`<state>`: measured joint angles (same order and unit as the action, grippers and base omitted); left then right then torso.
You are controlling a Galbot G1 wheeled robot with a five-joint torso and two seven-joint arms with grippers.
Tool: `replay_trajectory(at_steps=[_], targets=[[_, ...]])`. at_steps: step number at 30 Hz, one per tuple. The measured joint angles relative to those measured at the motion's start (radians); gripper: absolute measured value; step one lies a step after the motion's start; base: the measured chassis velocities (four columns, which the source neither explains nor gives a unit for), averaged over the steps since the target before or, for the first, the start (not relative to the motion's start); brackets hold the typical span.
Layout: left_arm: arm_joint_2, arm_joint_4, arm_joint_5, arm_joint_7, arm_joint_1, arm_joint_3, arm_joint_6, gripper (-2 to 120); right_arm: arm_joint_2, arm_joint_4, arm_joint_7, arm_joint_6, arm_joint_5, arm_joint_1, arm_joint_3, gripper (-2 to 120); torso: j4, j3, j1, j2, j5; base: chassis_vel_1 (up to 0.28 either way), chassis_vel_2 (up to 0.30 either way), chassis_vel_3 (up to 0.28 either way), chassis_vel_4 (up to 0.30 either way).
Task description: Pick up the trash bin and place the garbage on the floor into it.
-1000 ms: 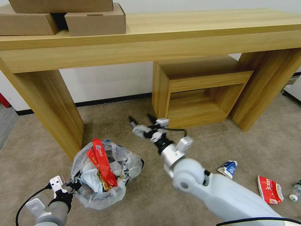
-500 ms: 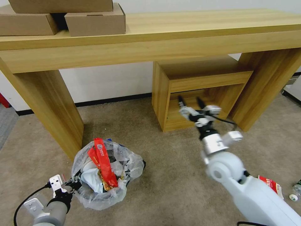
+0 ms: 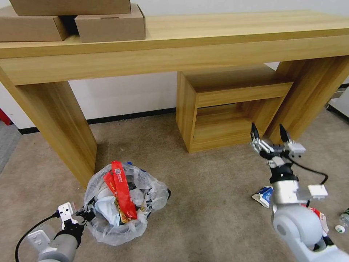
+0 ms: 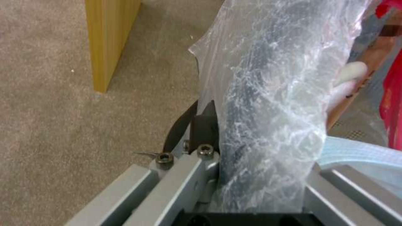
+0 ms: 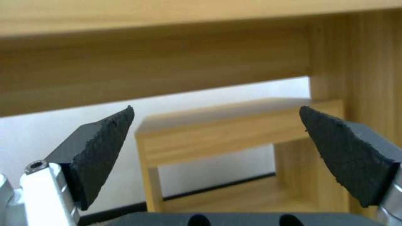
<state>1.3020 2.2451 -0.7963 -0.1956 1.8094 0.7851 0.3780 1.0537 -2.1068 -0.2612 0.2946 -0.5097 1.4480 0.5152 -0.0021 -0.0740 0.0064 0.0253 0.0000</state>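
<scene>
The trash bin [image 3: 123, 203], lined with a crinkled translucent bag, hangs low at the left over the beige floor [image 3: 203, 203]. Red wrappers and white tissue stick out of it. My left gripper [image 3: 84, 214] is shut on its rim. In the left wrist view the bag liner [image 4: 268, 119] is pinched between the fingers [image 4: 204, 123]. My right gripper [image 3: 268, 131] stands open and empty in front of the low shelf, fingers pointing up, and its pads [image 5: 105, 141] are wide apart. A blue-white carton [image 3: 264, 194], a red wrapper [image 3: 320, 220] and a clear bottle [image 3: 342, 220] lie near the right arm.
A long wooden table [image 3: 203, 47] spans the view, its thick left leg [image 3: 54, 120] close behind the bin. A low open wooden shelf [image 3: 232, 105] stands beneath it. Cardboard boxes [image 3: 109, 22] sit on the tabletop. Grey carpet [image 3: 7, 142] starts at the far left.
My right arm has swung from beside the bin far to the right, staying open and empty. The carton shows again. The bin and the left gripper have barely moved.
</scene>
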Motion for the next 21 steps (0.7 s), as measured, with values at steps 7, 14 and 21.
replay_trajectory(at_steps=[7,14,21], targets=[[-0.007,-0.024,-0.006,-0.001,-0.009,0.0,0.001,0,0.035,0.023,-0.033,-0.003,0.036,0.008,-0.003,100,0.0,0.0,0.0,0.0,0.0,0.0,0.0,0.0,0.0],[-0.011,-0.028,-0.008,-0.004,-0.017,-0.003,0.001,0,0.036,0.038,-0.07,-0.024,0.06,0.004,-0.008,100,0.0,0.0,0.0,0.0,0.0,0.0,0.0,0.0,0.0],[-0.015,-0.033,-0.012,-0.011,-0.032,-0.007,0.002,0,0.052,0.058,-0.076,-0.028,0.071,-0.007,-0.024,100,0.0,0.0,0.0,0.0,0.0,0.0,0.0,0.0,0.0]])
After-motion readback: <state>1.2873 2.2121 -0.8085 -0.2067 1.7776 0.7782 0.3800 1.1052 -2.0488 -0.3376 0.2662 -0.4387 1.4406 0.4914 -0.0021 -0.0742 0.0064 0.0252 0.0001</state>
